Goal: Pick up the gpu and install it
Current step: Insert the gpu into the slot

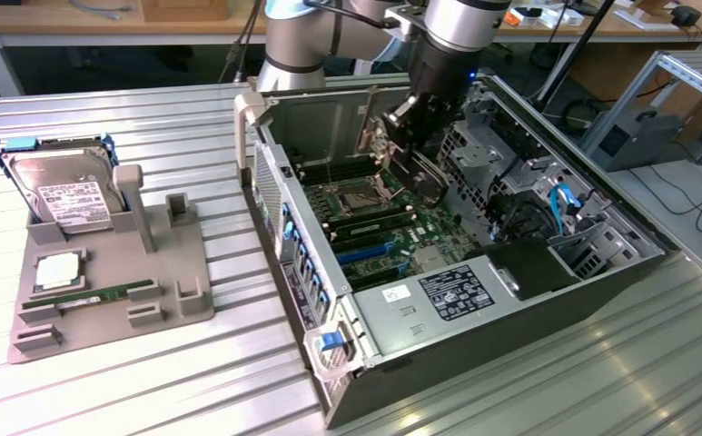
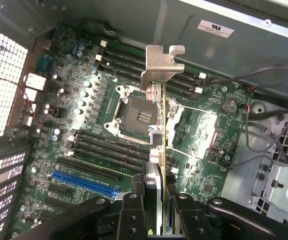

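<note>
Hanging edge-on between the two black fingers (image 2: 133, 210) of the gripper (image 2: 158, 202), the gpu (image 2: 162, 130) appears in the wrist view as little more than a thin strip. Its flat faces are turned away, so what sits on them cannot be made out. Its near end is cut off by the picture's edge and by the fingers, which are pressed against it from both sides. At the far end stands its silver metal bracket (image 2: 161, 65), bent over into a hooked tab.

In the exterior view the gpu (image 1: 427, 174) is a dark, flat slab slanting down from the gripper (image 1: 405, 125). Its upper part is covered by the gripper, and its lower edge is hard to separate from the dark parts behind it. Whether it touches anything on the board cannot be told.

Behind the card lies the green motherboard (image 2: 84, 115), with the square processor socket (image 2: 136, 115) just beside the card's line, rows of black slots around it and a blue slot (image 2: 84, 181) nearer the fingers.

All this sits inside the open computer case (image 1: 593, 272), which lies on its side on the ribbed metal table (image 1: 144, 391). The arm's body hides part of the case's far wall.

Well apart, toward the exterior view's left, a grey holder (image 1: 169, 291) carries a silver hard drive (image 1: 72, 195) with a white label and a narrow green memory stick (image 1: 96, 297).
</note>
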You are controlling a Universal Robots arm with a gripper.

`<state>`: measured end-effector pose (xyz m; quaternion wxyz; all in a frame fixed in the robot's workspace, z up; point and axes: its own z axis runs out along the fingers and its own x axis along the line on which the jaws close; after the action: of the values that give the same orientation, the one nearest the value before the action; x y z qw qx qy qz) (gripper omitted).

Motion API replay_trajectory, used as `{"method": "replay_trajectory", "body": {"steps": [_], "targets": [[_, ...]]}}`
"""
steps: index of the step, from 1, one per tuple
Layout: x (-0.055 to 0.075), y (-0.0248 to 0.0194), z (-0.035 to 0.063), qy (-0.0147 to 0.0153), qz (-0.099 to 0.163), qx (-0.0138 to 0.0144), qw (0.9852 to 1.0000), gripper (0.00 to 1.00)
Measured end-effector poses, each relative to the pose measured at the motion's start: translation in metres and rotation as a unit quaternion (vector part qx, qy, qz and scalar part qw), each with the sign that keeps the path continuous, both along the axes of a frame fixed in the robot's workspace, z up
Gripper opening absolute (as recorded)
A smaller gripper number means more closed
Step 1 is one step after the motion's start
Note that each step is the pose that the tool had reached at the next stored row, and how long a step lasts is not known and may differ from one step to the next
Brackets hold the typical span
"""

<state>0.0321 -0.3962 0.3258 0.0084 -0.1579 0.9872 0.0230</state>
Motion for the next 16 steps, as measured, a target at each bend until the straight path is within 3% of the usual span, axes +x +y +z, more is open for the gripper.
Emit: {"method": "replay_trajectory", "body": {"steps": [7,10,14,16], "targets": [[0.0,0.0,0.0,0.0,0.037,0.0,0.9993,0.27],[0.0,0.0,0.0,0.0,0.062,0.0,0.9981,0.27],[0.0,0.0,0.0,0.0,0.075,0.0,0.9972,0.27],[0.0,0.0,0.0,0.0,0.089,-0.0001,0.996,0.27]]}}
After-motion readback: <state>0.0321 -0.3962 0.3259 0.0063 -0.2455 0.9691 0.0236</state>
